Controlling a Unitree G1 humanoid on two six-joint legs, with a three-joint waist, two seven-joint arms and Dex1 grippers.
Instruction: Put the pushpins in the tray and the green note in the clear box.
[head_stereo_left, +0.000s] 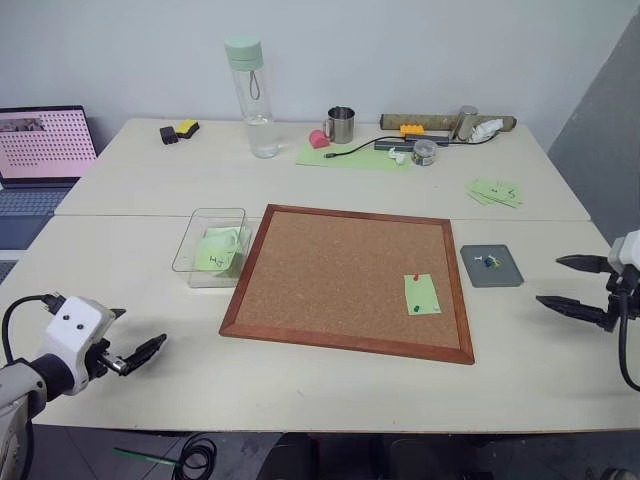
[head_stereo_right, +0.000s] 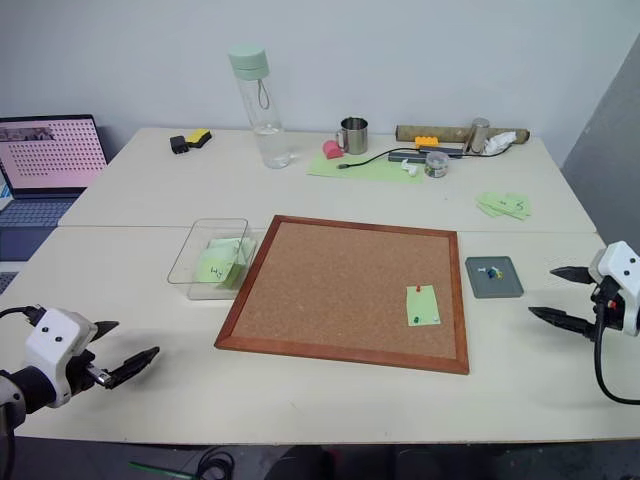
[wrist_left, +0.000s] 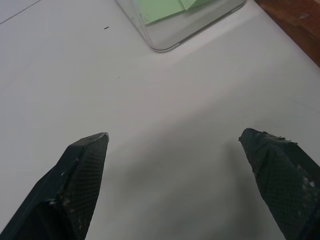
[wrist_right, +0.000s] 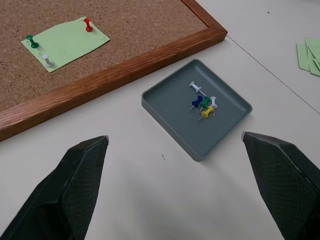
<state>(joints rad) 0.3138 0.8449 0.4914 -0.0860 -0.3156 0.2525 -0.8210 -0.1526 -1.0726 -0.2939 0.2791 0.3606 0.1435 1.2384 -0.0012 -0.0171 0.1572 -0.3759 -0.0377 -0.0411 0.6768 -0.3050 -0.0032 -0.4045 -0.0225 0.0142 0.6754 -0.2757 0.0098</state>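
Green note (head_stereo_left: 422, 294): small pale green paper slip, lying flat in the near right corner of the corkboard (head_stereo_left: 330, 270). Pinned by a red pushpin (wrist_right: 88, 23) at its far edge and a green pushpin (wrist_right: 32, 41) at its near edge; a white pin (wrist_right: 46, 60) stood beside the green one. Judged very light, limp and easily torn; best lifted by a free edge once the pins were out.

Pushpins: tiny hard plastic heads on sharp points, light and likely to slip or roll; best pinched across the waist of the head and pulled straight up.

Tray (wrist_right: 165, 102): small dark grey, low rim, on the desk (head_stereo_left: 300, 390) just right of the corkboard, already containing several coloured pins.

Clear box (head_stereo_left: 190, 250): transparent, low-walled, touching or just beside the corkboard's left edge, with green notes inside.

Left gripper (head_stereo_left: 125, 345): near left over bare desk, fingers spread wide, holding nothing.

Right gripper (head_stereo_left: 568, 284): near right, beside the tray, fingers spread wide, holding nothing.
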